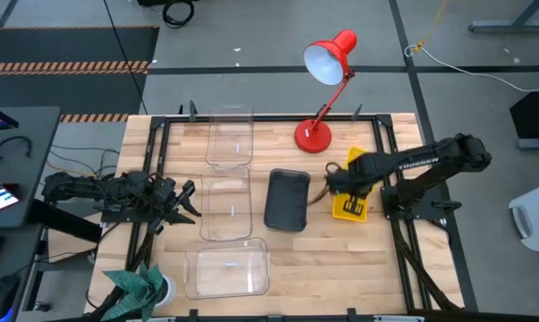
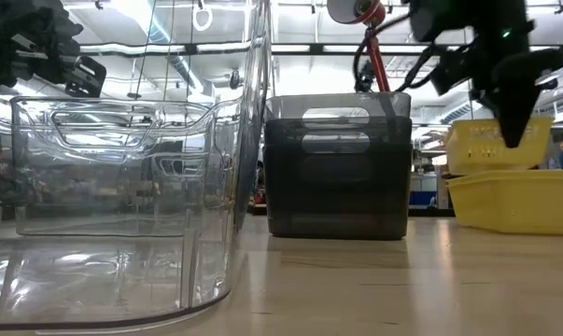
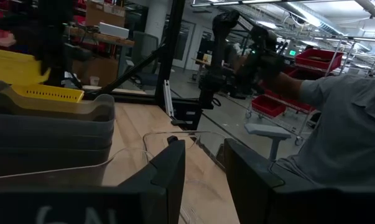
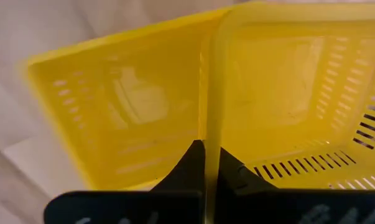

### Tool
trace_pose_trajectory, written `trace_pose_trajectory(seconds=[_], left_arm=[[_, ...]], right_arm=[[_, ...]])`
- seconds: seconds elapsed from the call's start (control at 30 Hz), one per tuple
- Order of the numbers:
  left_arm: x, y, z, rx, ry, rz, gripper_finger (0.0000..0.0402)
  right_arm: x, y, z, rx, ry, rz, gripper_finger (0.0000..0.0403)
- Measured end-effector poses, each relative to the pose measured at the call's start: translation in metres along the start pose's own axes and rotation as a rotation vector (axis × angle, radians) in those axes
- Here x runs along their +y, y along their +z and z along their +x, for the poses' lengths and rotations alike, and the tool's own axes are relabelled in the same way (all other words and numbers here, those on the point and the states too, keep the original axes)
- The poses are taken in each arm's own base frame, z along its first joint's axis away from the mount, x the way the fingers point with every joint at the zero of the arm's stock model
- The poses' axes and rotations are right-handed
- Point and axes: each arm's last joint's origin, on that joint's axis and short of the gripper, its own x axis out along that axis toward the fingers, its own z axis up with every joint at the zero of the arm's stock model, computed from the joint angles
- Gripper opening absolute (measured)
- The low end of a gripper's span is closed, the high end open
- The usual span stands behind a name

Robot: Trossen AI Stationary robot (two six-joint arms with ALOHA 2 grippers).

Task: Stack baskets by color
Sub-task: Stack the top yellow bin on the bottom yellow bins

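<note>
Three clear baskets (image 1: 229, 136), (image 1: 226, 206), (image 1: 226, 268) stand in a column on the table's left half; the nearest fills the left of the low view (image 2: 122, 187). Dark grey baskets (image 1: 287, 199) sit nested in one stack (image 2: 337, 177) at the centre. At the right, my right gripper (image 1: 342, 183) is shut on a yellow basket (image 2: 491, 145) above another yellow basket (image 2: 514, 201). My left gripper (image 1: 184, 201) waits open at the table's left edge, its fingers level with nothing between them (image 3: 203, 168). My right gripper pinches one wall of the upper yellow basket at its rim (image 4: 207, 134), one finger inside the basket and one outside. The fingers come from above and point down. The basket hangs below them, slightly tilted, over the lower yellow basket (image 4: 112, 106); whether the two still touch I cannot tell.
A red desk lamp (image 1: 327, 89) stands at the table's far edge behind the yellow baskets. A green object (image 1: 139, 286) sits at the near left corner. Black frame rails (image 1: 157, 152) run along the table's sides. A person in a grey sleeve (image 3: 349, 124) stands beyond the table.
</note>
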Motion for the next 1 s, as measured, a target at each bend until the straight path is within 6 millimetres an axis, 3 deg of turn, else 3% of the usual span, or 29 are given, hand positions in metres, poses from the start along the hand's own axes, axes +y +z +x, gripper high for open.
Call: trace_pose_trajectory(seconds=[0.33,0.53,0.8,1.0], left_arm=[[0.000,0.000,0.000,0.000,0.000,0.000,0.0117],[0.000,0.000,0.000,0.000,0.000,-0.001,0.0117],[0.000,0.000,0.000,0.000,0.000,0.000,0.0117],[0.000,0.000,0.000,0.000,0.000,-0.001,0.0117]], right_arm=[[0.049,-0.026,-0.006,-0.095,0.072,0.002,0.0005],[0.075,-0.026,0.004,-0.085,0.098,-0.043,0.0005],[0.089,-0.017,0.025,-0.014,0.023,-0.076,0.0013],[0.087,-0.016,0.024,0.003,0.051,-0.065,0.0051]])
